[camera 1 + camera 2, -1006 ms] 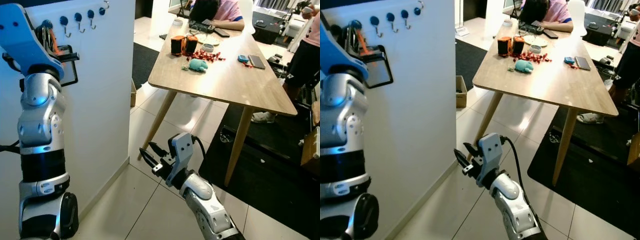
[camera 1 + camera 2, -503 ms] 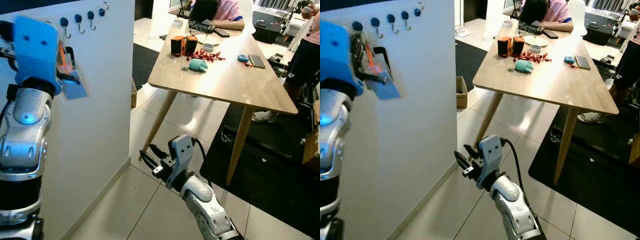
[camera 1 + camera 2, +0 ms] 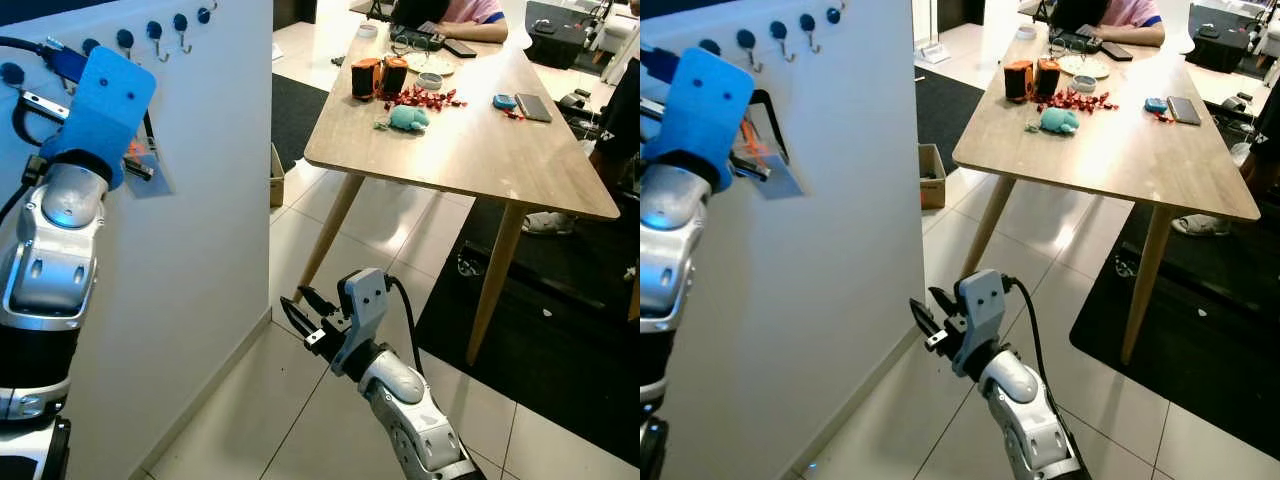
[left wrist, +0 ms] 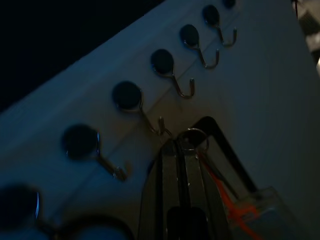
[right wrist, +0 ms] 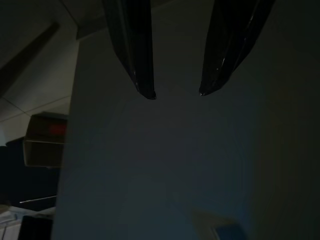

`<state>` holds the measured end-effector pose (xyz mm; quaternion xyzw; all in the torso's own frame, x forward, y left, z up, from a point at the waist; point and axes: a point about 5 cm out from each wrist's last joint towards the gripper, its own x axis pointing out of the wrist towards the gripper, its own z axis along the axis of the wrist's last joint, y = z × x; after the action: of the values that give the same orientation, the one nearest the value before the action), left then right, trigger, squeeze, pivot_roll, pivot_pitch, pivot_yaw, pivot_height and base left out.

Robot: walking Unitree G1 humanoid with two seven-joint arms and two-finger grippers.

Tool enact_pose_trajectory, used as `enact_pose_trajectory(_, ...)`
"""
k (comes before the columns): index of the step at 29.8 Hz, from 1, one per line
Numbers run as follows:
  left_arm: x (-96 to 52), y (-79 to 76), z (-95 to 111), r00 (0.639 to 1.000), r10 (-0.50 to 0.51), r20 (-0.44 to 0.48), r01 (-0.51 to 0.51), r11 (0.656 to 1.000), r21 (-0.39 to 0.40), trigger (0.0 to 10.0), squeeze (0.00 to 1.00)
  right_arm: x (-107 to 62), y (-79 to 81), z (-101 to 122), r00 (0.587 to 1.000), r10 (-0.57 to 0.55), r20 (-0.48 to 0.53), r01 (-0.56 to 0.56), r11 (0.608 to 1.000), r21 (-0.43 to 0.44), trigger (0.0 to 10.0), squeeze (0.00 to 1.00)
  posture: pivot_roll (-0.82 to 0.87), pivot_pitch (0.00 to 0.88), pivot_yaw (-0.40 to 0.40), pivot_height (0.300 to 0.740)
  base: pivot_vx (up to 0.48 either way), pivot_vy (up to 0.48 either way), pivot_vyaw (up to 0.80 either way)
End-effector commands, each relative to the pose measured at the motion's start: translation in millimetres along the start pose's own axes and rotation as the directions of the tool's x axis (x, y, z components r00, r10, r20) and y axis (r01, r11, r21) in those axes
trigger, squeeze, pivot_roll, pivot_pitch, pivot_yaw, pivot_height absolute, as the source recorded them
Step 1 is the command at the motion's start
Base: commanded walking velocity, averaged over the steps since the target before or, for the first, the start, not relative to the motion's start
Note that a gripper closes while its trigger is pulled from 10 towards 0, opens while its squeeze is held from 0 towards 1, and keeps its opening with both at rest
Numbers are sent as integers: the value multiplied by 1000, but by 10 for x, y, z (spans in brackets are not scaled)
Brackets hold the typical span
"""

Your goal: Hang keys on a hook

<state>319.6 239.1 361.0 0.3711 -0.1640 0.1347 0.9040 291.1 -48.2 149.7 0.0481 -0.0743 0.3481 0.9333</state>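
One metal key ring [image 4: 192, 137] pinched in the left claw [image 4: 180, 150] meets a curved hook [image 4: 159, 125].

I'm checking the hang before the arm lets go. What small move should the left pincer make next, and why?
Probably nudge the left pincer a little further toward the hook and lower it. In the left wrist view its fingers are shut on the key ring, which sits right beside the hook's tip, and I can't tell that it has caught. The right pincer hangs open, low by the wall.
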Motion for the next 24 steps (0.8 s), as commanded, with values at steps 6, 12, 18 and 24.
enact_pose_trajectory(6,44,274,7,999,51,16,-53,990,133,10000,0,-50,-47,-73,999,-31,-17,32,999,7,10000,0,181,173,15,740,0,0,0)
enact_pose_trajectory(12,-76,450,-26,998,64,6,-64,982,175,10000,0,-47,-57,-69,999,-34,-13,34,999,4,10000,0,192,168,16,740,0,0,0)
enact_pose_trajectory(18,-196,427,16,998,-56,23,54,994,92,10000,0,-52,-65,-75,999,-34,-14,34,999,3,10000,0,202,171,16,740,0,0,0)
enact_pose_trajectory(24,-268,454,25,991,-129,33,129,992,14,10000,0,-25,-48,-83,1000,-23,-15,23,1000,7,10000,0,225,180,10,740,0,0,0)
